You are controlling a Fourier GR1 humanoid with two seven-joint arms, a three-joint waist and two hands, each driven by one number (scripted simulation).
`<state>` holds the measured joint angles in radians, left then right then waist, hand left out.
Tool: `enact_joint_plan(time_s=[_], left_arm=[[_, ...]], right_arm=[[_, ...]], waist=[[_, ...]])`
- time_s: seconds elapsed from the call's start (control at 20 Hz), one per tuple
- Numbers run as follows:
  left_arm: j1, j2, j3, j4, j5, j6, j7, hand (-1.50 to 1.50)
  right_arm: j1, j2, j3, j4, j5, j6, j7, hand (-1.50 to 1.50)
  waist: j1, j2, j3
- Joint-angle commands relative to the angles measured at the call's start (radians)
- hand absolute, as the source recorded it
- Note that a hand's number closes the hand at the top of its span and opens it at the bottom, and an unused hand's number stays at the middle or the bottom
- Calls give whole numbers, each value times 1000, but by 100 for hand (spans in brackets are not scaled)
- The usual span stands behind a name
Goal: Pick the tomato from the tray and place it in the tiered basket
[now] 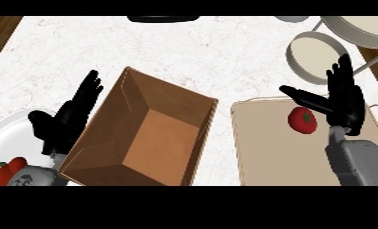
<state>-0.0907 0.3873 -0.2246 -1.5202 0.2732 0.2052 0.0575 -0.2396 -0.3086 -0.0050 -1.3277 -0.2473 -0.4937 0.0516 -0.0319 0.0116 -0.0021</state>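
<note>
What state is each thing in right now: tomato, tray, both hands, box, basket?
tomato: lying on the tray, not held, just left of the right hand
tray: flat on the counter, holding only the tomato
right hand: open, fingers straight, thumb out over the tomato
left hand: open, resting left of the box
cardboard box: open on top, nothing inside
tiered basket: at the far right, no tomato in its visible tiers

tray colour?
Beige, pale tan tray, plain with no pattern; the head view shows it, the red tomato lying on it.
</note>
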Motion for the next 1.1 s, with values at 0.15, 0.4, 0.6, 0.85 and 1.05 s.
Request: enact_joint_plan(time_s=[0.15,0.4,0.6,0.85,1.05], left_arm=[[-56,-71,-51,119,-5,-109,-133,0],[12,-63,-59,101,-17,-119,-157,0],[-10,-67,-64,113,-23,-116,-146,0],[-12,-64,-60,115,-31,-110,-149,0],[-17,-68,-60,131,-21,-128,-145,0]], right_arm=[[-147,92,-46,137,181,-382,-78,-150],[-134,-120,142,103,383,-353,333,-150],[-150,-275,236,188,449,-137,553,-150],[-163,-381,381,172,469,181,805,-150],[-298,-420,423,60,406,431,1060,-150]], waist=[[32,-5,0],[19,-20,-5],[17,-21,-14],[27,-27,-16],[28,-28,-11]])
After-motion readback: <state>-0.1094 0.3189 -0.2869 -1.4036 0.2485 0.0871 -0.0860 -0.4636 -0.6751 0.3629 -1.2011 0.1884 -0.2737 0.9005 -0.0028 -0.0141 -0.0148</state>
